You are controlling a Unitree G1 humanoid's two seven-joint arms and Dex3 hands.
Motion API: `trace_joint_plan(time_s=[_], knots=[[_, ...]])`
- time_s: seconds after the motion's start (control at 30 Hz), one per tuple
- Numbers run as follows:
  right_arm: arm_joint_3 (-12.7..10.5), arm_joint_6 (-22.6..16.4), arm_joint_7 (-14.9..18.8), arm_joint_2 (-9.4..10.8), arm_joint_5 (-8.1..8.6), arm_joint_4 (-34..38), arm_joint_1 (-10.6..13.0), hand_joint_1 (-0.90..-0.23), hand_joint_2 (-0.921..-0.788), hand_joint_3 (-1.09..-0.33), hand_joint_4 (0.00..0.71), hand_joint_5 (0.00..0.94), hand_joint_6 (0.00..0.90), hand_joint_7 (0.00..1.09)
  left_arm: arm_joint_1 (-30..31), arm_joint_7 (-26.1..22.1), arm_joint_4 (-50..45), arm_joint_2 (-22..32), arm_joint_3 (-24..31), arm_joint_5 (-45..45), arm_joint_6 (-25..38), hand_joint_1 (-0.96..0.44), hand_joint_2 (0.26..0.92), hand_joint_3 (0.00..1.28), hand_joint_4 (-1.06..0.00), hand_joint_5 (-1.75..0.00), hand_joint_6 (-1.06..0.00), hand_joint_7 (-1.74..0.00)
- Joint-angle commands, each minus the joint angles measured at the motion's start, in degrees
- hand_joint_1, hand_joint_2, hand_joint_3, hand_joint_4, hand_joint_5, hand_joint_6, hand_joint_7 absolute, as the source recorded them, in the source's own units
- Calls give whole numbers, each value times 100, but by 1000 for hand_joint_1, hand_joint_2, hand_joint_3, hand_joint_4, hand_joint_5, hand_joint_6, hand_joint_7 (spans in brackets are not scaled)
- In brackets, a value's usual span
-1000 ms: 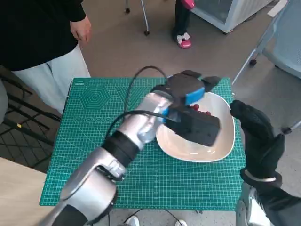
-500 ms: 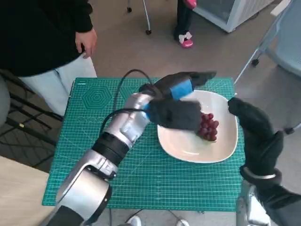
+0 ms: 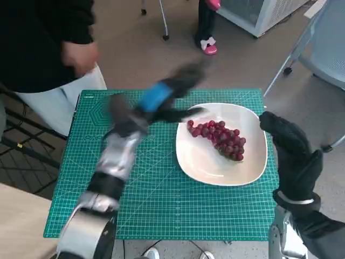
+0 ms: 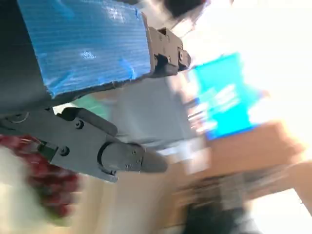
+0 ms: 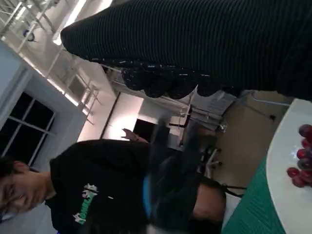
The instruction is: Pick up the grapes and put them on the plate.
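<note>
The grapes (image 3: 218, 139) lie on the white plate (image 3: 200, 164), the bunch's long axis slanting from the far left toward the near right. The left hand (image 3: 161, 97) hovers empty, fingers spread; the right hand (image 3: 291, 148) is open beside the plate on the counter (image 3: 161, 205).

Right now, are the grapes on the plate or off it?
On it. The grapes lie inside the white plate, and neither the left hand nor the right hand touches them.
</note>
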Motion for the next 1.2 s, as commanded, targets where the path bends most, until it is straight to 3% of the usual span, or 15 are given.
trace_joint_plan(time_s=[0.03, 0.63, 1.2], knots=[[32, 25, 69, 28, 32, 158, -56, -644, -921, -804, 372, 1, 88, 219, 458, -174, -312, 83, 270, -356, -153, -517, 921, 409, -175, 0, -226, -17], [81, 26, 252, 24, 95, 425, -296, -648, -921, -794, 376, 2, 99, 211, 1832, -83, -1583, 43, 457, -691, -409, -586, 921, 399, -225, -16, -242, -17], [42, -13, 554, -22, 241, 704, -470, -648, -921, -795, 378, 2, 107, 204, 2234, -176, -1757, -34, 399, -917, -242, -557, 921, 371, -263, -14, -273, -22]])
